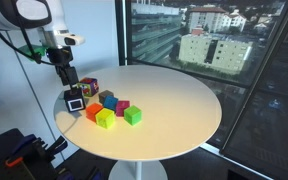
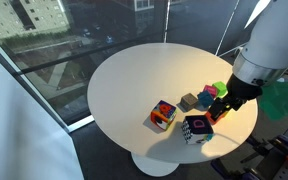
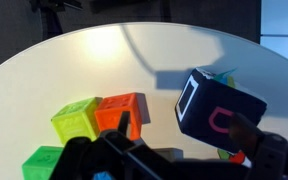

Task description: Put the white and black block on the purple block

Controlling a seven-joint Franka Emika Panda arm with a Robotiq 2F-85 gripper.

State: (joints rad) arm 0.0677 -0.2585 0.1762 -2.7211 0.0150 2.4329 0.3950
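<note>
The white and black block (image 1: 75, 102) sits at the table's near edge, just below my gripper (image 1: 69, 88). In the wrist view the block (image 3: 219, 108) looks tilted and close, with a white outline and a pink mark on its face. It lies below my fingers (image 3: 184, 124), clear of both. The gripper is open. The block also shows in an exterior view (image 2: 195, 127), next to the gripper (image 2: 219, 112). The purple block (image 1: 122, 106) sits among the coloured cubes, a short way from the gripper. It is not in the wrist view.
Other cubes lie around: orange (image 1: 92, 112), yellow-green (image 1: 105, 119), green (image 1: 132, 116), blue (image 1: 108, 99) and a multicoloured one (image 1: 89, 86). The round white table (image 1: 174, 95) stands by large windows. The cubes cluster near the table edge by the arm.
</note>
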